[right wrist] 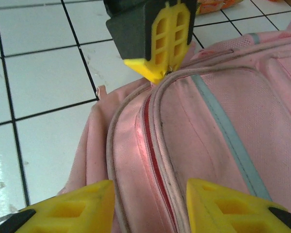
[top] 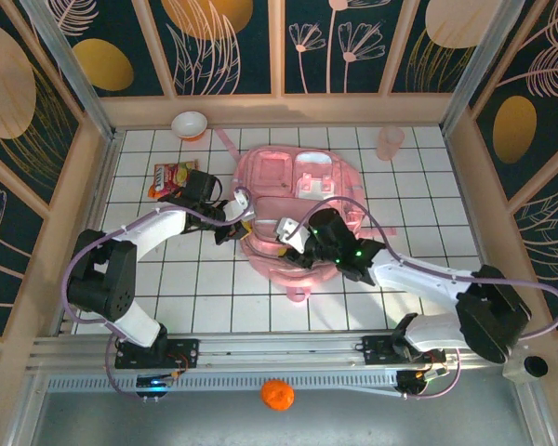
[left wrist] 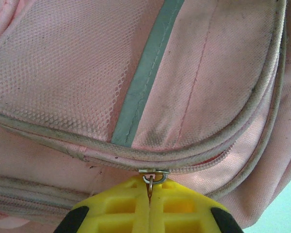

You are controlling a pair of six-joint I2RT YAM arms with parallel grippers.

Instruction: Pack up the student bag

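The student bag (top: 302, 190) is a large pink backpack lying flat in the middle of the tiled table. My left gripper (top: 243, 219) is at the bag's left edge, its yellow fingers (left wrist: 121, 206) shut on the small metal zipper pull (left wrist: 150, 181) of a partly unzipped pocket. From the near side my right gripper (top: 293, 238) reaches in and stands open (right wrist: 149, 206), one finger on each side of the bag's piped zipper seam (right wrist: 153, 145), where a red gap shows. The left gripper (right wrist: 160, 68) also appears at the top of the right wrist view.
A red snack packet (top: 171, 177) lies left of the bag, partly under the left arm. A white bowl (top: 190, 124) stands at the back left and a translucent pink cup (top: 389, 141) at the back right. An orange ball (top: 277, 394) rests below the arm bases.
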